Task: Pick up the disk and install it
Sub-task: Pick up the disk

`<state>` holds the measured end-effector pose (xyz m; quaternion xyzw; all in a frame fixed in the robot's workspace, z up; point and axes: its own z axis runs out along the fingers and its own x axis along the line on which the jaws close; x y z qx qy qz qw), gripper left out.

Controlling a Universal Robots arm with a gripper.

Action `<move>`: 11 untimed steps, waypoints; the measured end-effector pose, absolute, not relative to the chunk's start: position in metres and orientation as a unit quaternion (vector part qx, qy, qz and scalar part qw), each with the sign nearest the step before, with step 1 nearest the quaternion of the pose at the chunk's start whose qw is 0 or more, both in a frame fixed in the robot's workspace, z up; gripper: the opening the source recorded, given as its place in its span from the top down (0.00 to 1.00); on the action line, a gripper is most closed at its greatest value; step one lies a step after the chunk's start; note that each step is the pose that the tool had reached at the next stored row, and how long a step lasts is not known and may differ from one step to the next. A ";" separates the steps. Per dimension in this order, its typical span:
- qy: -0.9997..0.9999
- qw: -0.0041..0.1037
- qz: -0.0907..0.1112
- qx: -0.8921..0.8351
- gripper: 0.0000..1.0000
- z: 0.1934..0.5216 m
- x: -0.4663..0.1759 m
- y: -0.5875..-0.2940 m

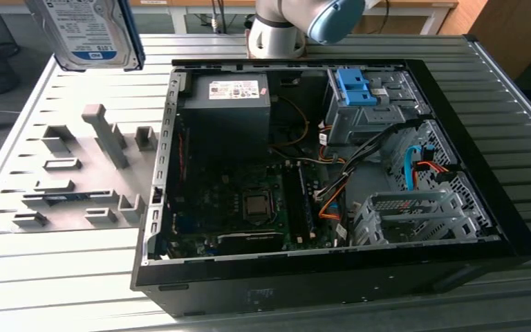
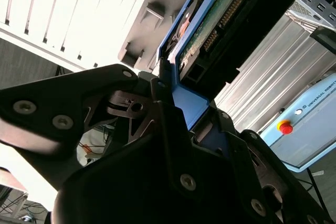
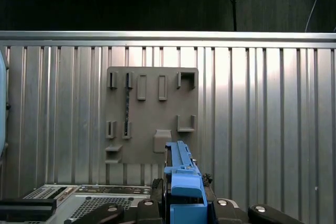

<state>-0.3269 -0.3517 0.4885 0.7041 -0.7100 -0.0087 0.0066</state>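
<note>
The disk (image 1: 88,31), silver-grey with a white-and-blue label and blue rails, hangs high above the table at the exterior view's left, beyond the open computer case (image 1: 524,235). In the second wrist view my gripper (image 2: 189,106) is shut on the disk (image 2: 210,24), its black fingers (image 2: 157,95) clamping a blue rail, and the green circuit-board underside shows. The first wrist view looks along the disk's blue rail edge (image 3: 181,169), standing up out of the gripper (image 3: 185,203).
A grey fixture plate (image 1: 72,173) with several small holders lies on the slatted table beside the case. Inside the case are a dark grey box (image 1: 227,111), a blue bracket (image 1: 356,86) on the drive bay, cables and a metal cage (image 1: 413,214). The arm's base (image 1: 279,31) stands behind.
</note>
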 end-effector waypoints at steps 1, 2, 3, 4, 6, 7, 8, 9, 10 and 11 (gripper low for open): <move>-0.710 0.007 -0.009 0.704 0.63 0.489 -0.326 -0.352; -0.710 0.007 -0.009 0.704 0.63 0.489 -0.325 -0.352; -0.710 0.007 -0.009 0.704 0.63 0.488 -0.325 -0.352; -0.710 0.007 -0.009 0.704 0.63 0.488 -0.324 -0.352; -0.710 0.007 -0.009 0.704 0.63 0.489 -0.323 -0.352; -0.710 0.007 -0.009 0.704 0.63 0.489 -0.322 -0.352; -0.710 0.007 -0.009 0.704 0.63 0.488 -0.321 -0.352; -0.710 0.007 -0.009 0.704 0.63 0.489 -0.320 -0.352; -0.710 0.007 -0.009 0.704 0.63 0.488 -0.320 -0.352; -0.710 0.007 -0.009 0.704 0.63 0.488 -0.319 -0.352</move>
